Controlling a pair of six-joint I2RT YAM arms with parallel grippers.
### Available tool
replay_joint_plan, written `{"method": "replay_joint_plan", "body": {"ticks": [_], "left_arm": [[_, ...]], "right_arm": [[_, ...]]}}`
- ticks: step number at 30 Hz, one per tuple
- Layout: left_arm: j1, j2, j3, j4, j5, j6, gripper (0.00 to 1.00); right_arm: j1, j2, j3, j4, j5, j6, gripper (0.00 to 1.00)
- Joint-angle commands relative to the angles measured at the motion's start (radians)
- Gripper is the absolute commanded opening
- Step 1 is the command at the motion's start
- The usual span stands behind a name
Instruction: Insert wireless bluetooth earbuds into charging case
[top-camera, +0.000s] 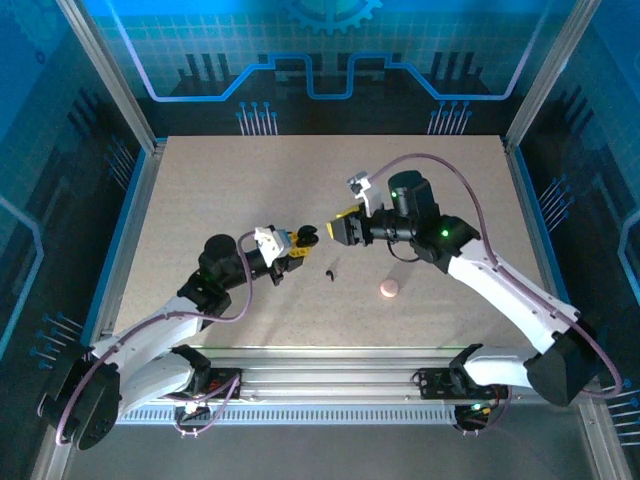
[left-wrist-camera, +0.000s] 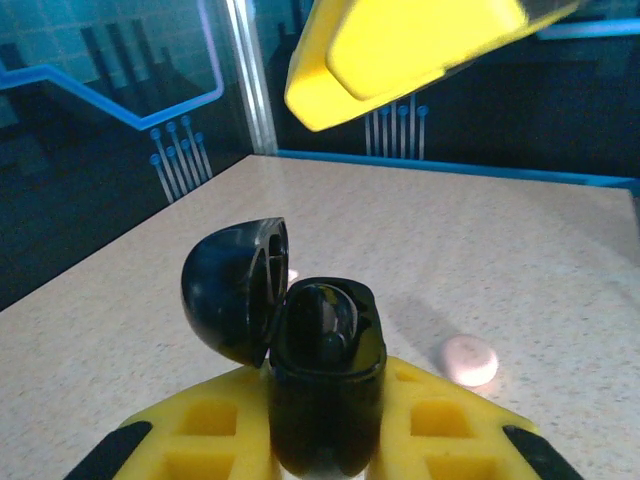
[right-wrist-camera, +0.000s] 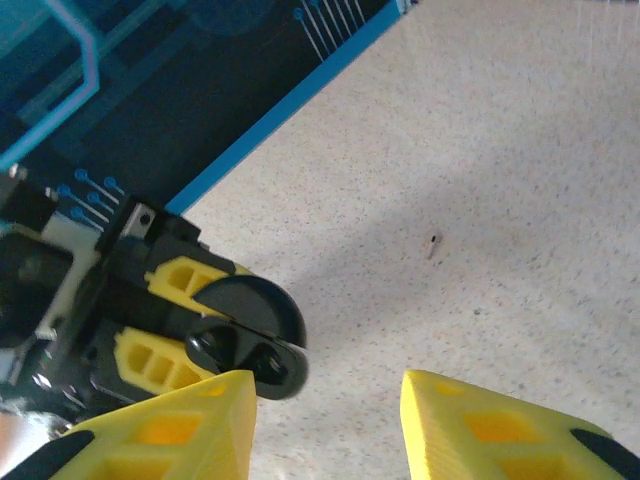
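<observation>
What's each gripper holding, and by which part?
Left gripper clamps the charging case by its lower body, lid hinged open. Right gripper holds nothing, jaws apart.

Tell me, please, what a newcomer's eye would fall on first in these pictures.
The open black charging case stands out, held over the middle of the table in the left gripper, its lid flipped back. The right gripper hovers close beside it, its yellow fingers apart and empty. On the table below them lie one tiny black earbud and, further right, a small round pink object.
</observation>
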Motion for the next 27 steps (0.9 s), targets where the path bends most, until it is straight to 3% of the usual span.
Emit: {"method": "replay_joint_plan", "body": {"ticks": [1,6,11,16,21,27], "left_arm": [[-0.008,-0.022,-0.022,0.089,0.109,-0.064,0.09],[-0.006,-0.051,-0.028,0.113,0.137,-0.128,0.08],[0.0,-0.108,-0.046,0.101,0.125,-0.203,0.08],[0.021,-0.157,-0.107,0.146,0.112,-0.336,0.08],[0.049,-0.198,-0.205,0.265,0.108,-0.471,0.08],[0.052,-0.265,-0.282,0.261,0.121,-0.432,0.07]], "right_arm": [[-0.024,-0.053,-0.065,0.091,-0.073,-0.198,0.44],[-0.055,-0.074,-0.13,0.079,-0.129,-0.364,0.47],[-0.055,-0.012,-0.087,-0.063,-0.049,-0.428,0.48],[-0.054,0.137,0.012,-0.228,-0.008,-0.36,0.47],[-0.027,0.219,0.024,-0.264,0.046,-0.316,0.46],[-0.01,0.346,0.078,-0.349,0.136,-0.184,0.43]]}}
